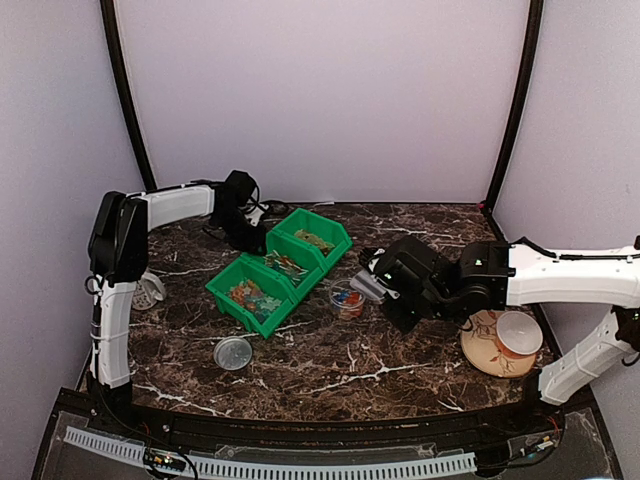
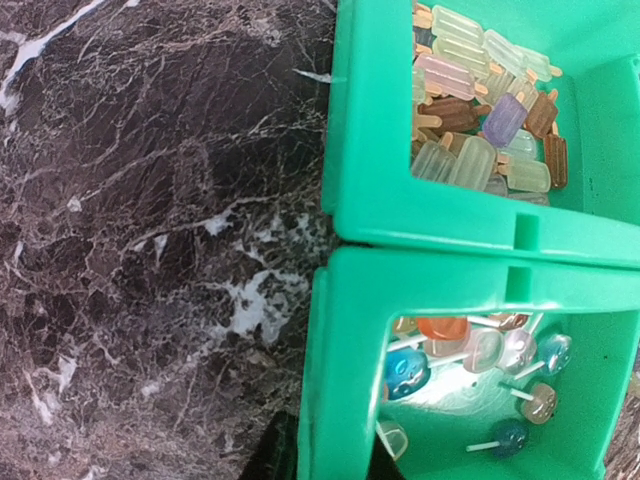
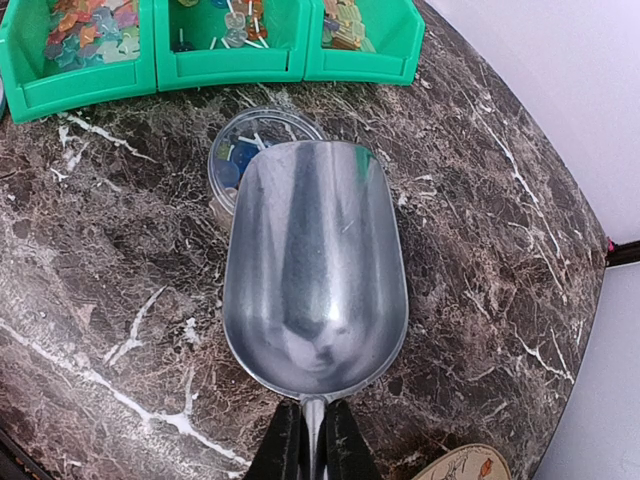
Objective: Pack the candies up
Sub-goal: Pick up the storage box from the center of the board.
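Three green bins (image 1: 270,275) stand in a slanted row, each holding candies (image 1: 250,296) in mixed colours. In the left wrist view, one bin holds popsicle-shaped sweets (image 2: 490,120) and the bin below it holds small lollipops (image 2: 470,360). My left gripper (image 2: 325,455) straddles the wall of the lollipop bin (image 2: 345,330), one finger on each side, closed on it. A clear cup (image 3: 235,150) with some candies stands just in front of the bins. My right gripper (image 3: 313,445) is shut on the handle of an empty metal scoop (image 3: 315,270), whose tip reaches over the cup.
A clear round lid (image 1: 233,352) lies on the marble table near the front left. A patterned plate (image 1: 478,350) bearing a white cup (image 1: 520,333) sits at the right, under the right arm. A small white object (image 1: 150,290) lies by the left arm's base.
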You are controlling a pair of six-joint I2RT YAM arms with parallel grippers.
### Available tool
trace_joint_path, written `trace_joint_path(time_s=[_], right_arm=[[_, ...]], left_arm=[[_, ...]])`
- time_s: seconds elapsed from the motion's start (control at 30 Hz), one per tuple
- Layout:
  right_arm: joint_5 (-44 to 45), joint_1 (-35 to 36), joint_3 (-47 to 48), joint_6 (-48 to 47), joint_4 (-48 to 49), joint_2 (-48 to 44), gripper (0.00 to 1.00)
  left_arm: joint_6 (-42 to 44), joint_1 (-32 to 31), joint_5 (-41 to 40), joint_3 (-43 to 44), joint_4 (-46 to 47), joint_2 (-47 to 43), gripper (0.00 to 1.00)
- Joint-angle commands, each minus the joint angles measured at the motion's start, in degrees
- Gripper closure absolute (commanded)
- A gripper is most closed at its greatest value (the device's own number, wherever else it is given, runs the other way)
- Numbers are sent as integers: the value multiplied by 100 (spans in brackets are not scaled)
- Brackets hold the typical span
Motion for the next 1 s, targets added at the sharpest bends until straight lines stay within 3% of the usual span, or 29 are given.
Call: trace_joint_path(time_s=[0.0,0.17,0.67,0.8,0.97], right_arm=[[88,58,214,64,71,53,100],[94,57,228,63,62,62,100],[246,65,193,64,5,15,100],[303,63,223,30,-5,2,100],[208,64,254,-57,29,-13,100]], left_arm=[[36,18,-80,151,-212,52,87],[36,18,-104,267,-278,53,100],[-290,83,-12,654,-760,-457,100],[-406,80,50,312,-822,-928,100],[-488,80,180,-750,-513,-1753,100]])
